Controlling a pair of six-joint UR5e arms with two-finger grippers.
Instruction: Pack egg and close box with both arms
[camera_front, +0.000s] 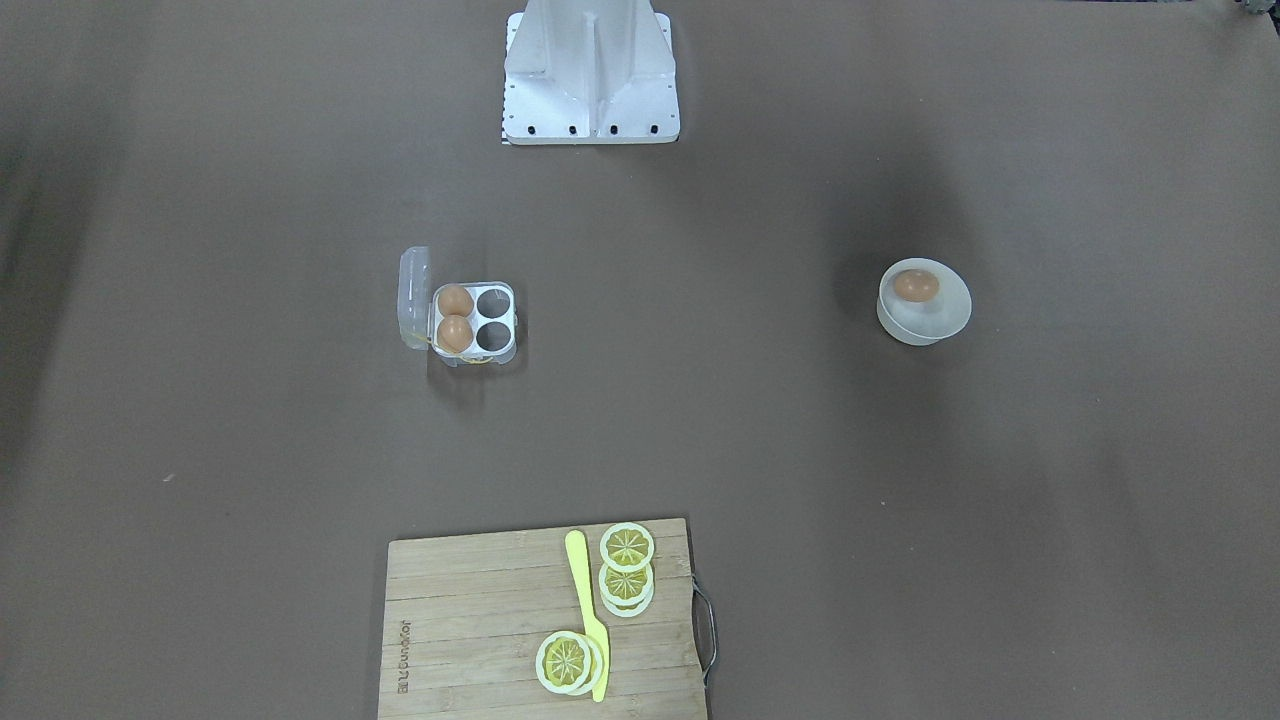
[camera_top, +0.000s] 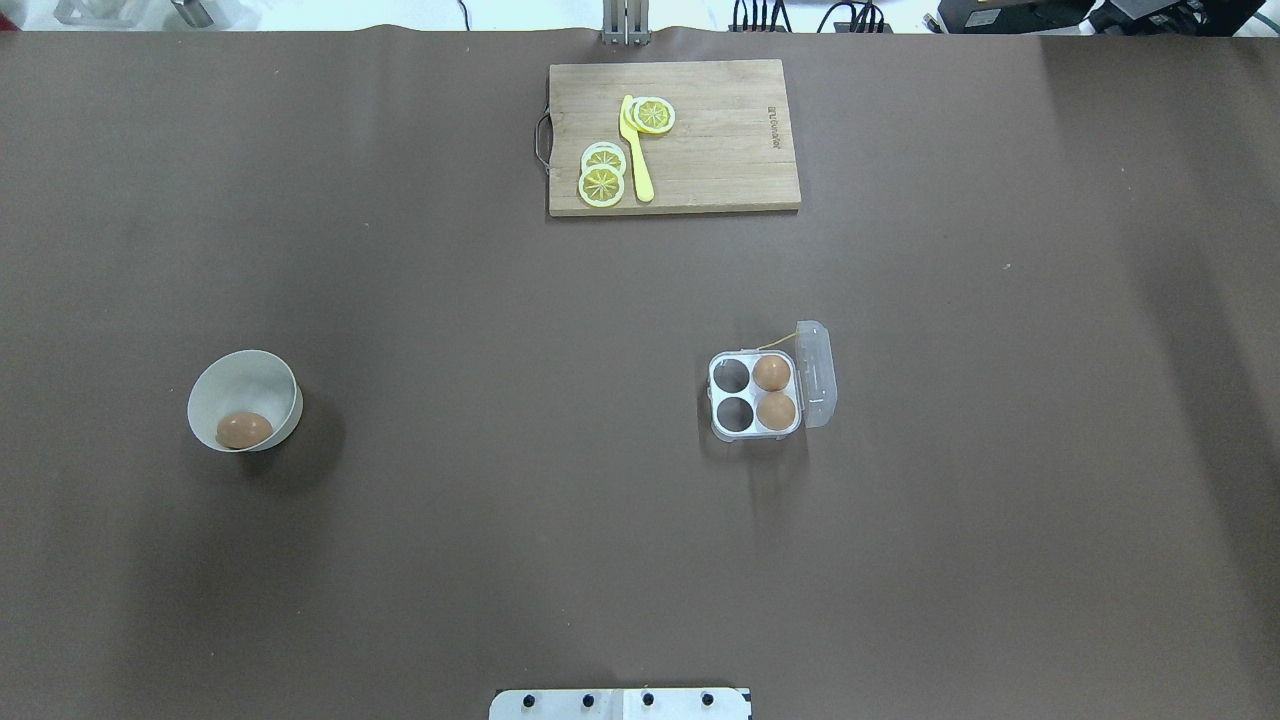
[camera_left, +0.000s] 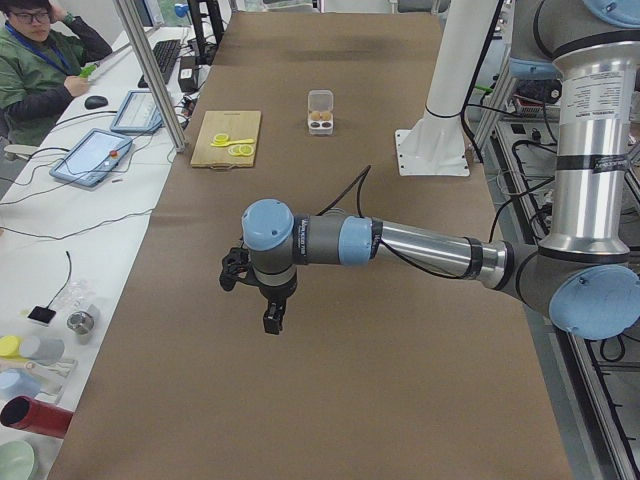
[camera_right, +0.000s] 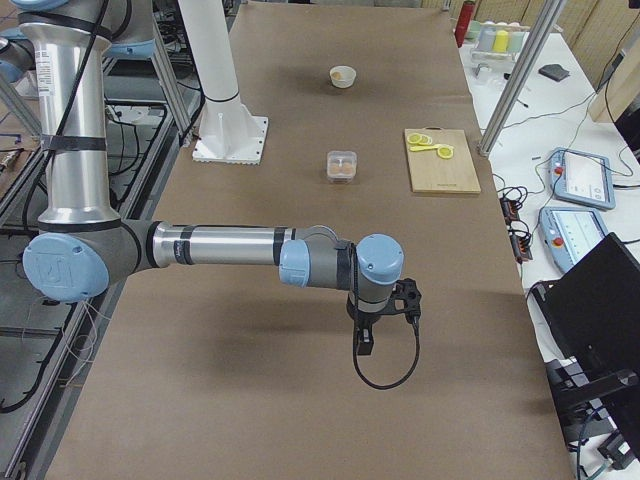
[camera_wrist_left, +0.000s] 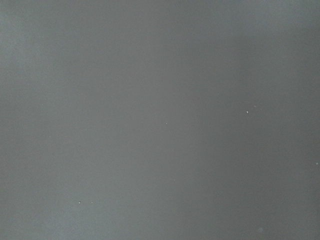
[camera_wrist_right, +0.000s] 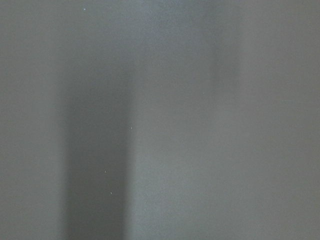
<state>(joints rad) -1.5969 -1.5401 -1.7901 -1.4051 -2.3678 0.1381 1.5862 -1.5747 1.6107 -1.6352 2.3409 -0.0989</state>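
Note:
The egg lies in a round white bowl on the table's left side; the front-facing view shows the same egg. The box stands right of centre with its clear lid hinged open. Two brown eggs fill its right cells and the two left cells are empty. My left gripper hangs over bare table near the left end, far from the bowl. My right gripper hangs near the right end. I cannot tell if either is open or shut. Both wrist views show only table surface.
A wooden cutting board with lemon slices and a yellow knife lies at the far edge. The white robot base stands at the near middle. A person sits at a side desk.

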